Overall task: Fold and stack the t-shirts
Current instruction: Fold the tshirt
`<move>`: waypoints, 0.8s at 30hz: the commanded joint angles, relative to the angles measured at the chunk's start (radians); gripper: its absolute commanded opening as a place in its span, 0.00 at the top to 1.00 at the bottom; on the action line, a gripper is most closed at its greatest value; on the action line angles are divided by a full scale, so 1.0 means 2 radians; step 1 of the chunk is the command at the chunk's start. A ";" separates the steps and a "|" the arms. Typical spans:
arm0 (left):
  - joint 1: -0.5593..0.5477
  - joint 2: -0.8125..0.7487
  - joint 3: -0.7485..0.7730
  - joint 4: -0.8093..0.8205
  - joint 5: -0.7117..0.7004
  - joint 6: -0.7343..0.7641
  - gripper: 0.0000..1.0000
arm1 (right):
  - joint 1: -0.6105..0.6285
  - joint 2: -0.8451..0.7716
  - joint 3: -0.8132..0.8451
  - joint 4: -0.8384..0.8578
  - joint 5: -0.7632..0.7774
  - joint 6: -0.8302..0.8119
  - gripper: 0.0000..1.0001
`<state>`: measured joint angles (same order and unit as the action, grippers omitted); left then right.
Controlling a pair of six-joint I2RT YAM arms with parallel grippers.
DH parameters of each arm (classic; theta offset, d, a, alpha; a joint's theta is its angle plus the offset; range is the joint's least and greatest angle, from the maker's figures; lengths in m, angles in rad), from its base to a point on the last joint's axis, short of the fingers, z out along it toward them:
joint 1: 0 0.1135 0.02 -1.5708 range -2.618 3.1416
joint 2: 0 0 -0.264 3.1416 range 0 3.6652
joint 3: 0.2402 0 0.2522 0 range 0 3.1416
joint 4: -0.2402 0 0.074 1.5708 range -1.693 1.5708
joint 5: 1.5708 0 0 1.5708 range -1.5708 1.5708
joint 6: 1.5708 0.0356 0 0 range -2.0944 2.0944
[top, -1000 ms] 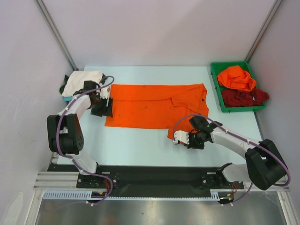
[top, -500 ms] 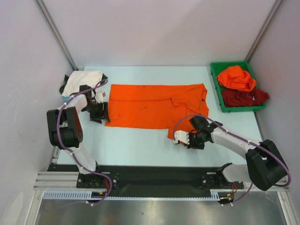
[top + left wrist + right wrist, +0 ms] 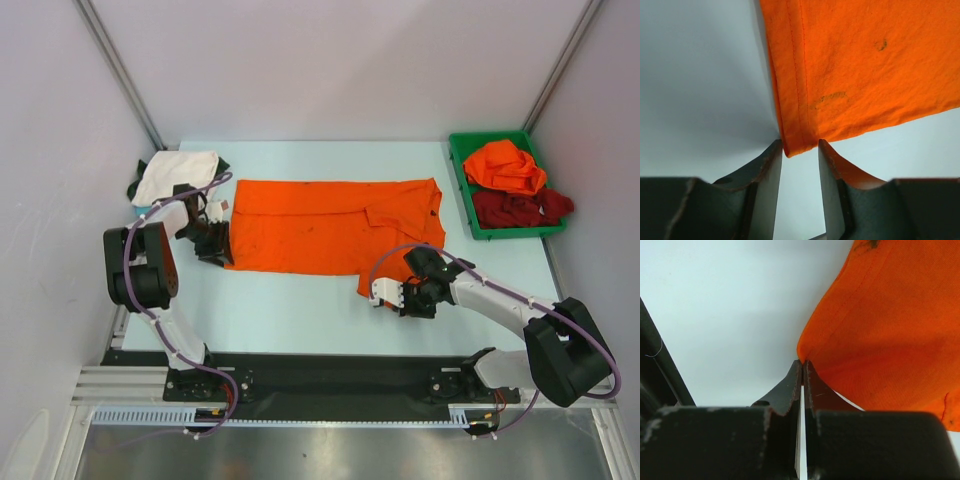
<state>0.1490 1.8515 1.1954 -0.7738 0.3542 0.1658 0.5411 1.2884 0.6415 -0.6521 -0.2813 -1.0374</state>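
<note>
A bright orange t-shirt [image 3: 330,225] lies spread flat across the middle of the table. My left gripper [image 3: 221,254] is at its near-left corner. In the left wrist view the gripper [image 3: 800,145] is open, with the shirt's hemmed corner [image 3: 796,142] lying between the fingertips. My right gripper [image 3: 374,292] is at the shirt's near-right corner. In the right wrist view it [image 3: 803,362] is shut, pinching a fold of the orange cloth [image 3: 880,330] at the tips. A folded white t-shirt [image 3: 178,175] lies at the back left.
A green bin [image 3: 462,200] at the back right holds a crumpled orange shirt [image 3: 505,165] and a dark red shirt [image 3: 520,208]. Something dark [image 3: 133,188] sticks out from under the white shirt. Walls enclose the table on three sides.
My left gripper has moved lower and toward the near end of the shirt's left edge and turned, so it now sits at the near-left corner. The right arm has not moved.
</note>
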 commanded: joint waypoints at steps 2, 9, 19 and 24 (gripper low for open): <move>0.000 0.002 0.017 -0.007 0.020 0.005 0.67 | 0.003 -0.003 0.004 0.012 0.000 0.008 1.00; 0.000 -0.008 0.018 -0.010 0.027 0.009 1.00 | -0.006 -0.008 0.006 0.028 0.016 0.025 1.00; 0.000 -0.044 0.035 -0.021 0.034 0.009 1.00 | -0.040 -0.057 0.112 -0.022 -0.001 0.075 1.00; -0.001 -0.051 0.044 -0.023 0.037 0.013 1.00 | -0.048 -0.080 0.125 -0.021 0.009 0.090 1.00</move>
<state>0.1486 1.8038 1.2423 -0.8120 0.3904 0.1696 0.4576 1.1591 0.8597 -0.6697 -0.2695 -0.8928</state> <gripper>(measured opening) 0.009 0.012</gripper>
